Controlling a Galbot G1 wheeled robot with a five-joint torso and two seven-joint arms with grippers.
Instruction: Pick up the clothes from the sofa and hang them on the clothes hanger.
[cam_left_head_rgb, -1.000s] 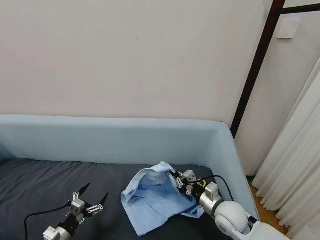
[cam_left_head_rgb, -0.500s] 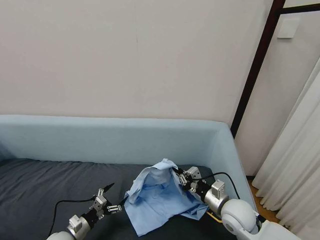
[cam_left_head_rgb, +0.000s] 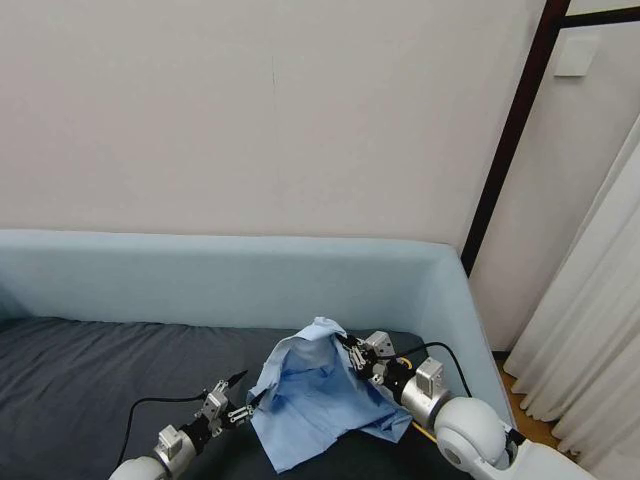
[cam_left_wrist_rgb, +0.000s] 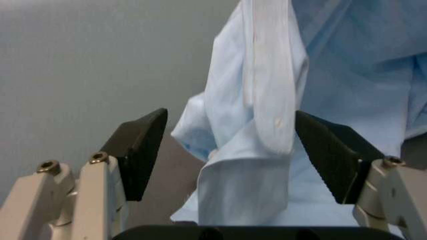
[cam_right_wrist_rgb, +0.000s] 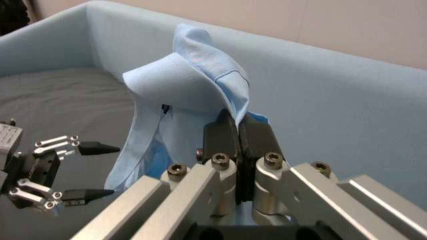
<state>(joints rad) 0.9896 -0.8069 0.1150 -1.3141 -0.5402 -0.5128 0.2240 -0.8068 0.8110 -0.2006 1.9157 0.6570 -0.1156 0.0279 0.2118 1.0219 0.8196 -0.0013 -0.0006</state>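
Observation:
A light blue shirt (cam_left_head_rgb: 320, 395) lies crumpled on the sofa's dark grey seat (cam_left_head_rgb: 80, 370), near its right end. My right gripper (cam_left_head_rgb: 352, 355) is shut on the shirt's collar (cam_right_wrist_rgb: 193, 80) and holds it raised above the seat; in the right wrist view the closed fingers (cam_right_wrist_rgb: 235, 135) pinch the fabric fold. My left gripper (cam_left_head_rgb: 250, 386) is open at the shirt's left edge, low over the seat. In the left wrist view a hanging fold of the shirt (cam_left_wrist_rgb: 260, 110) lies between the spread fingers (cam_left_wrist_rgb: 143, 145), without touching them. The left gripper (cam_right_wrist_rgb: 87, 170) also appears beside the shirt in the right wrist view.
The sofa's pale blue backrest (cam_left_head_rgb: 200, 280) runs behind the shirt and its arm (cam_left_head_rgb: 455, 320) closes the right end. A dark door frame (cam_left_head_rgb: 510, 140) and white curtains (cam_left_head_rgb: 590, 350) stand to the right. The seat stretches free to the left.
My left gripper has travelled right across the seat to the shirt's left edge. The right gripper has kept hold of the collar and lifted it slightly.

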